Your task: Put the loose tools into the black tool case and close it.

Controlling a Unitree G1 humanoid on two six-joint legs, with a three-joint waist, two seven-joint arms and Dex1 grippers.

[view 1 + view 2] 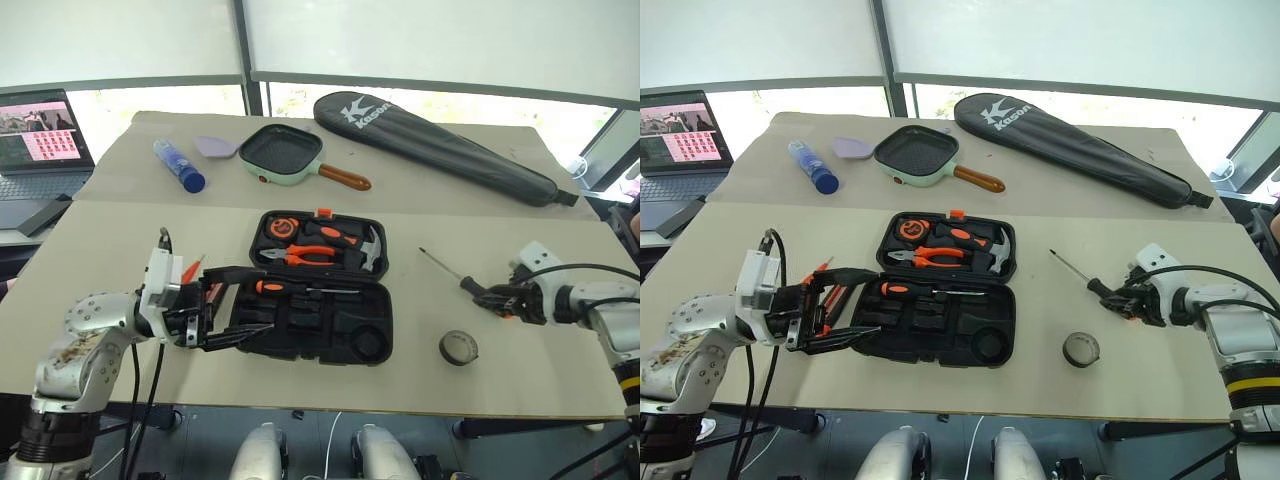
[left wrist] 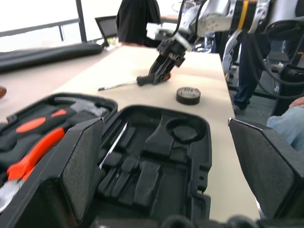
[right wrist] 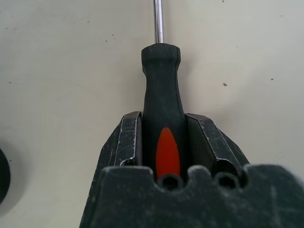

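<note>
At the lower left of your head view, your left gripper [image 1: 222, 310] hangs with its fingers spread wide beside the open black moulded plastic tool case [image 1: 312, 320] at centre. Right of the case lies a small dark tape roll [image 1: 458, 347]. At the right edge, your right gripper [image 3: 161, 142] clamps a black-and-orange-handled screwdriver [image 3: 161, 95] lying on the beige tabletop [image 1: 120, 260].

Bright, glaring daylight from rear windows; soft shadows; blurred wrist-view foregrounds
</note>
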